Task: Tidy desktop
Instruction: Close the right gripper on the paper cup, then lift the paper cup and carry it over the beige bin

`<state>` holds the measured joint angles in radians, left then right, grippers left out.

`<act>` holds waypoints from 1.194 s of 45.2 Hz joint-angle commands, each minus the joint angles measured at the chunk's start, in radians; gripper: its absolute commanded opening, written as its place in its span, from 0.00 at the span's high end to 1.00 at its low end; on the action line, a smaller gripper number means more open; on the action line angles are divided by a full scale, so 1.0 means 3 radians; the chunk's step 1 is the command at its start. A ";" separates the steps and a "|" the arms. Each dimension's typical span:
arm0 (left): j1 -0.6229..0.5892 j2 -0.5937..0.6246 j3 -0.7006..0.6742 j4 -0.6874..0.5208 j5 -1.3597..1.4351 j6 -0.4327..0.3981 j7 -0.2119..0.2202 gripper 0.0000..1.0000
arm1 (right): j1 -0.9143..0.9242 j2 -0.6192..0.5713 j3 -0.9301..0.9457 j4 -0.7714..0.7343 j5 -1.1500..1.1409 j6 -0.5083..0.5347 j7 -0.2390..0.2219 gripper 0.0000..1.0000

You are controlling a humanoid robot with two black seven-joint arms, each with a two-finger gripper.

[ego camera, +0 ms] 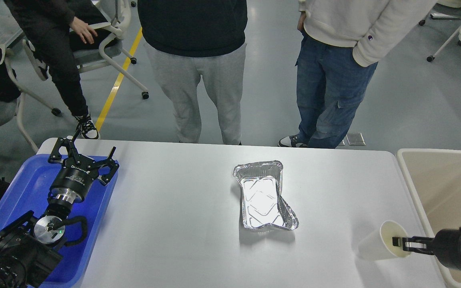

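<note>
The white desktop [174, 224] fills the lower view. Two stacked, skewed foil trays [264, 198] lie at its middle. A white paper cup [378, 243] is tipped on its side at the front right, its mouth facing right. My right gripper [399, 242] comes in from the right edge and is shut on the cup's rim, holding it off the desktop by the beige bin. My left gripper [84, 154] is open and empty over the far end of the blue tray [22, 188] at the left.
A beige bin [446, 192] stands off the desktop's right edge. Two people stand close behind the far edge, one in grey trousers [190, 92] and one in jeans [326, 92]. Wheeled chairs and a seated person are at the back left.
</note>
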<state>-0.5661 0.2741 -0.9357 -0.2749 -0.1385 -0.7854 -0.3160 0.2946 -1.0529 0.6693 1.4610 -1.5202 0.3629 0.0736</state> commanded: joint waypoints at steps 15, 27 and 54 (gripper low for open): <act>0.0000 0.0002 0.0000 0.0001 0.0002 0.0000 0.0000 0.00 | 0.0838 -0.0872 0.0003 0.0555 0.0736 0.0575 0.0000 1.00; 0.0005 0.0002 0.0000 -0.0004 0.0002 0.0000 0.0000 0.00 | 0.1293 -0.1072 0.0003 0.0606 0.0864 0.0927 0.0000 1.00; 0.0005 0.0002 0.0000 -0.0004 0.0002 0.0000 0.0000 0.00 | 0.2071 -0.1271 0.0003 0.0632 0.1043 0.1408 -0.0005 1.00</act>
<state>-0.5649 0.2747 -0.9357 -0.2753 -0.1386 -0.7854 -0.3160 0.8470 -1.4188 0.6728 1.6483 -1.2202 0.7487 0.0725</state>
